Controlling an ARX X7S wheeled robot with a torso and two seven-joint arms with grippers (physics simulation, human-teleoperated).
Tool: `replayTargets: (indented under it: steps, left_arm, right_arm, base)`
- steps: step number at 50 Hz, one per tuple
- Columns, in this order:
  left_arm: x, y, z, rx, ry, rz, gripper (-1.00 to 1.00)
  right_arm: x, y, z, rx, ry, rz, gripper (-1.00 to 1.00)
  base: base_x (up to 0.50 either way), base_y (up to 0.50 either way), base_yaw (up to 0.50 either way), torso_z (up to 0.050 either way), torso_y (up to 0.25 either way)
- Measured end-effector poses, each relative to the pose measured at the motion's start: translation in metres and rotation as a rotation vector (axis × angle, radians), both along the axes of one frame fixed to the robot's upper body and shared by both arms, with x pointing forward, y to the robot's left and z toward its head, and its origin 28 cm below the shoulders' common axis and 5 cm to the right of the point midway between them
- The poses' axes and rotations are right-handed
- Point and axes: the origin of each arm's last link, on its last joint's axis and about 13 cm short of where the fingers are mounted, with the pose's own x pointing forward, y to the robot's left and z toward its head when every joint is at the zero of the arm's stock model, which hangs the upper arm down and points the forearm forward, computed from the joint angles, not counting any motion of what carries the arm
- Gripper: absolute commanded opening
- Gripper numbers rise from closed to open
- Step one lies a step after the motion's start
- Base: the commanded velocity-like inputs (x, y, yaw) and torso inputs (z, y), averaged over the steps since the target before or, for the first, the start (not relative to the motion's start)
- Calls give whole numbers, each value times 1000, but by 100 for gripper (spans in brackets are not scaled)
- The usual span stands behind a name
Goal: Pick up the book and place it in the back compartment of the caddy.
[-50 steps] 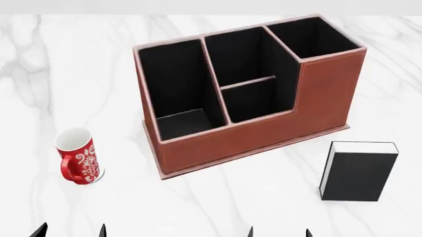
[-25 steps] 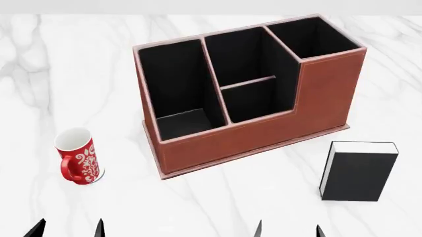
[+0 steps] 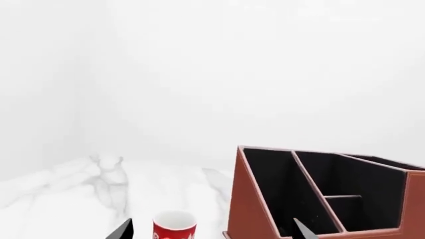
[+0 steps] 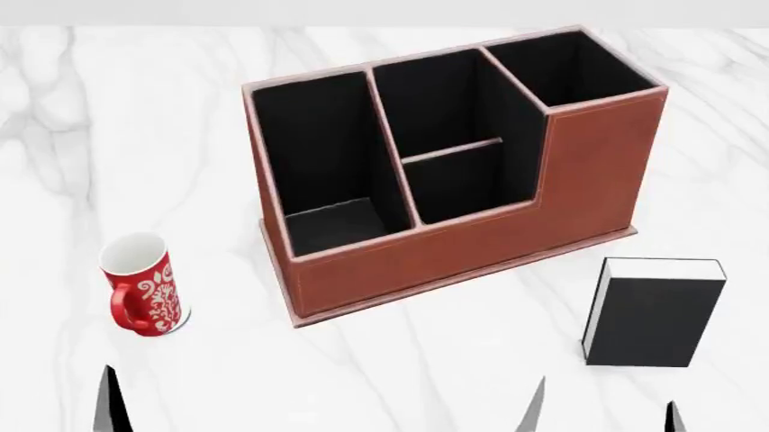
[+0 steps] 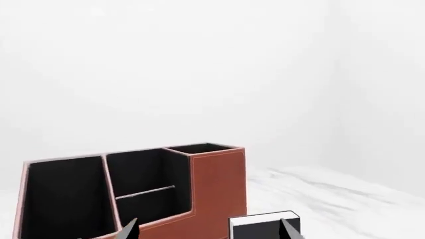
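Note:
The black book with its white page block stands upright on the marble table, right of the caddy; it also shows in the right wrist view. The reddish-brown caddy stands at the centre, its tall end to the right. The back compartment is the small black middle cell between the thin divider and the low wall, and it holds nothing. My right gripper is open and empty, just in front of the book. My left gripper is open and empty; one of its fingers shows near the mug.
A red patterned mug stands left of the caddy, close to my left gripper; it also shows in the left wrist view. The white marble table stretches around the caddy. The caddy's other cells hold nothing.
Both grippers have risen further into the head view. The right fingertips moved right, toward the book. Only one left finger shows now.

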Motion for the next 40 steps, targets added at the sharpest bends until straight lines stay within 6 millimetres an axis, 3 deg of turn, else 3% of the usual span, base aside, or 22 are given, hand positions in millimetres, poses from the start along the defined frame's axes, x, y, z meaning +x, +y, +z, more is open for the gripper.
replayTargets:
  steps: [40]
  left_arm:
    - [-20,13,25,-21,-262,142,100]
  right_arm:
    - [-25,-9,27,61,-233,-39,100]
  base:
    - [0,0,0,0,0]
